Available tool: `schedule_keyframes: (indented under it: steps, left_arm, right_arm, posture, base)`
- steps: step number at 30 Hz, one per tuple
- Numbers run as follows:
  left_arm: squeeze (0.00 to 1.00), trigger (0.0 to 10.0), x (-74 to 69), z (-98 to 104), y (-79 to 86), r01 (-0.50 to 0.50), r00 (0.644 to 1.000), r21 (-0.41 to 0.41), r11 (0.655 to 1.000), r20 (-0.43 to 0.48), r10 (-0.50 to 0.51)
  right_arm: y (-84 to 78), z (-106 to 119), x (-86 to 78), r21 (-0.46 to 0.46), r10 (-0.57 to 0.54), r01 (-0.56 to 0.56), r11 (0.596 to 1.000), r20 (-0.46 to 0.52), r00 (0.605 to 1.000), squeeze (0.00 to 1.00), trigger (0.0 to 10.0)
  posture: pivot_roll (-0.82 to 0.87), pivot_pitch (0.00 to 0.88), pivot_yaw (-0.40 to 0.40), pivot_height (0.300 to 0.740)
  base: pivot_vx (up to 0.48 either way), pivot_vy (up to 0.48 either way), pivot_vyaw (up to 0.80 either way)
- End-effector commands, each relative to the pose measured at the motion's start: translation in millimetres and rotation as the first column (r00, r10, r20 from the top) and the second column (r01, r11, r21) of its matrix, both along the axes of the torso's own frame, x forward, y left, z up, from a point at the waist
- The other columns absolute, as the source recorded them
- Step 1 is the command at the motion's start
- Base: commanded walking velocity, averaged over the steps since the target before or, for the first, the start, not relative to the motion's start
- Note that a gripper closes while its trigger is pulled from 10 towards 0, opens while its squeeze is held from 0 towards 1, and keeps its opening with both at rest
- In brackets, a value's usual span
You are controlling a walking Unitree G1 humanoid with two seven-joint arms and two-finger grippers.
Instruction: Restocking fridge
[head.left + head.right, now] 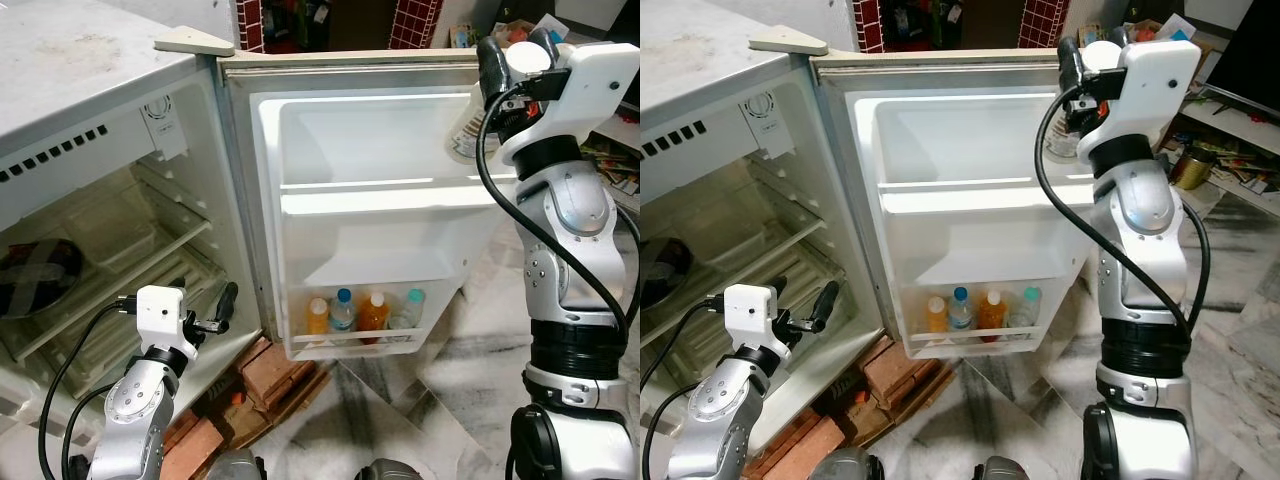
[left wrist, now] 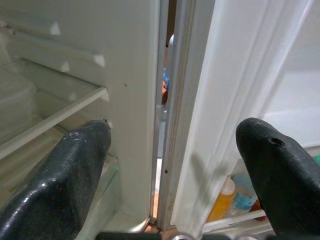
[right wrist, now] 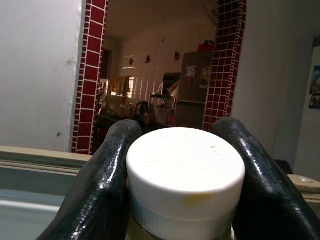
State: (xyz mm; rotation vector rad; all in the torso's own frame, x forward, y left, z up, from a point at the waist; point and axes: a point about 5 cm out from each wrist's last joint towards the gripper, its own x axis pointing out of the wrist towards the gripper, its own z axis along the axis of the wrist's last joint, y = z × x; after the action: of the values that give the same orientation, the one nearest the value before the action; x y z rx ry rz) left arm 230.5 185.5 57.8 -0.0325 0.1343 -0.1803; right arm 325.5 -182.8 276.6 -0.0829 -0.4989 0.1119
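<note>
Bottle sits clamped in right tool above fridge door; left tool gapes empty.

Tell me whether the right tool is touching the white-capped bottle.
Touching. The right wrist view shows the right tool with both black fingers pressed against the white-capped bottle.

1. My fridge stands open on bricks.
2. Its bottom door shelf carries four bottles side by side.
3. A dark dish lies on an inner shelf.
</note>
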Motion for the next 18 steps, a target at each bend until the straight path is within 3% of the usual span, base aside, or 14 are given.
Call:
schedule_keyframes:
  steps: [1, 4, 9, 14, 18]
  left_arm:
    - [0.00, 10.0, 2.1, 3, -0.1, 0.000, 1.000, 0.017, 1.000, 0.005, -0.001]
    - [0.00, 10.0, 3.3, 3, -1.1, 0.008, 1.000, 0.020, 1.000, 0.007, -0.008]
    - [0.00, 10.0, 3.3, 4, -2.0, 0.015, 1.000, 0.026, 1.000, 0.008, -0.015]
    - [0.00, 10.0, 3.4, 4, -3.3, 0.016, 1.000, 0.027, 1.000, 0.009, -0.016]
    - [0.00, 10.0, 1.1, 4, -2.7, 0.002, 1.000, 0.027, 1.000, 0.011, -0.002]
  right_arm:
    - [-5.9, 4, 0.3, -0.028, -0.024, 0.025, 0.999, 0.034, 0.999, 0.00, 10.0]
    - [-13.6, -17, 9.0, -0.056, -0.068, 0.067, 0.996, -0.011, 0.998, 0.00, 10.0]
    - [-17.3, -26, 19.2, -0.066, -0.113, 0.112, 0.992, -0.016, 0.993, 0.00, 10.0]
    - [-11.9, -35, 34.0, -0.091, -0.145, 0.143, 0.986, -0.018, 0.989, 0.00, 10.0]
    - [-1.9, -58, 40.2, -0.055, -0.113, 0.109, 0.993, -0.088, 0.990, 0.00, 10.0]
  posture:
    - [0.06, 0.020, -0.022, 0.740]
    - [0.06, 0.023, -0.014, 0.740]
    - [0.06, 0.025, -0.009, 0.740]
    - [0.07, 0.024, -0.014, 0.740]
    - [0.09, 0.026, -0.023, 0.740]
  base:
    - [0.000, 0.000, 0.00]
    - [0.000, 0.000, 0.00]
    - [0.000, 0.000, 0.00]
    - [0.000, 0.000, 0.00]
    - [0.000, 0.000, 0.00]
